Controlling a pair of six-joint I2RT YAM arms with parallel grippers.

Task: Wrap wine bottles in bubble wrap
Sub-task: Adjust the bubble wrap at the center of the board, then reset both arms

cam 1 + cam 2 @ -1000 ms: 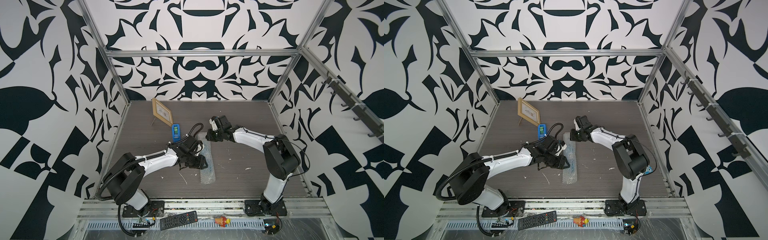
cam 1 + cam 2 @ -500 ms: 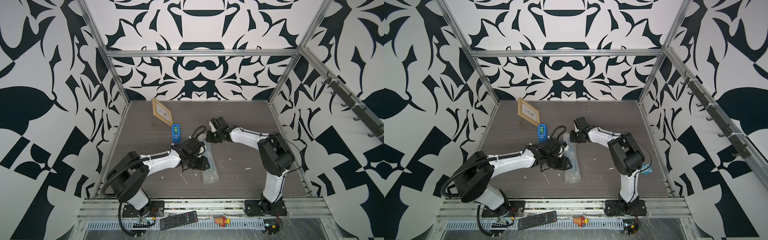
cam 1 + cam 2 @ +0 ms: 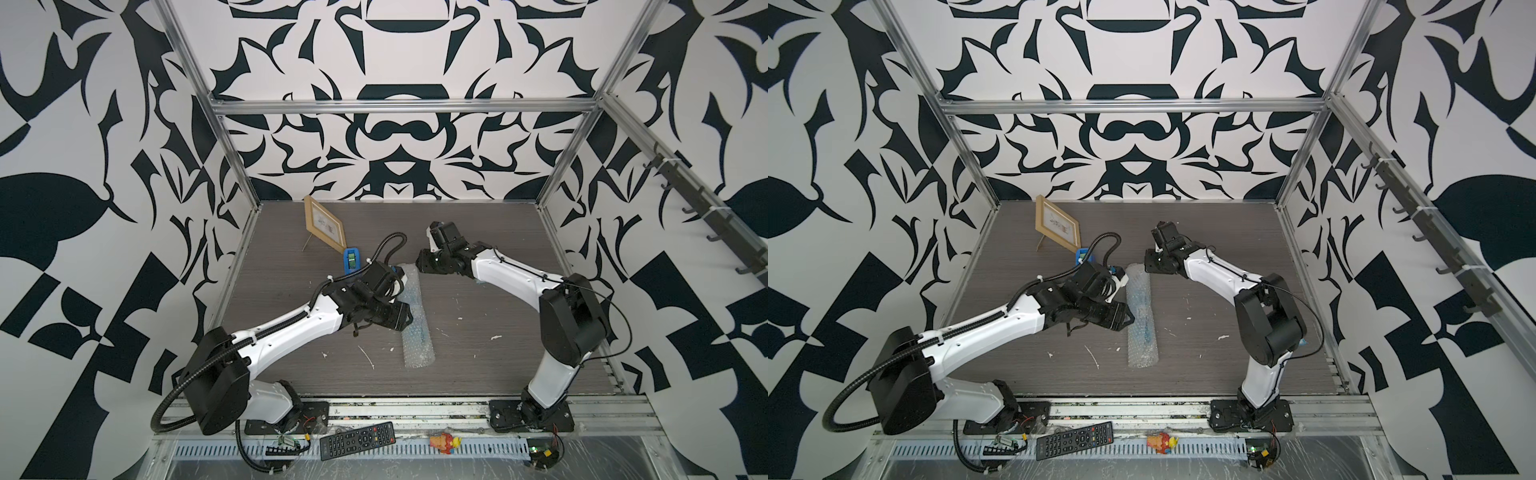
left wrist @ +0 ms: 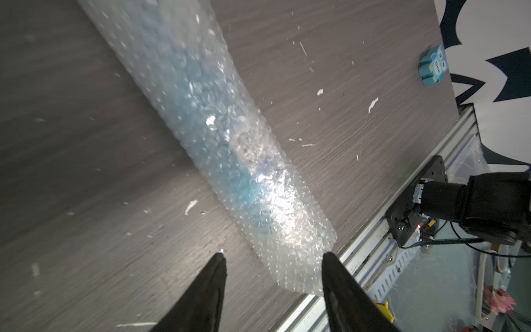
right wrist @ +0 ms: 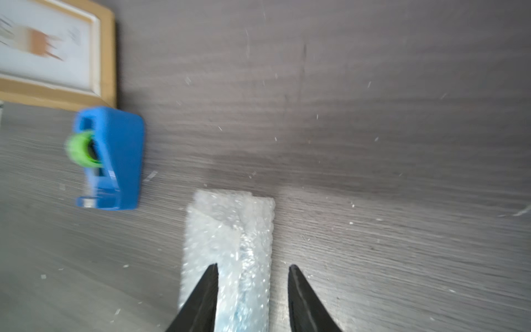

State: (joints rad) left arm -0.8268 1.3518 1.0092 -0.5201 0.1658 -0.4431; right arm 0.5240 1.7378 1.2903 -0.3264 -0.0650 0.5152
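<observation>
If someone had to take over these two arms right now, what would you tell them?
Left pincer: open, empty, beside the rolled bubble wrap.
Right pincer: open, empty, above its far end.
The wrap encloses the blue bottle, lying on the table.
Done: wrapping.
Left: probably taping it shut; I see no tape on it, and the blue tape dispenser stands near the far end.

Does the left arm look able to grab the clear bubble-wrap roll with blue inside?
Probably yes: the left pincer is open right by the clear bubble wrap roll, with nothing between them.

No legible text anywhere
</observation>
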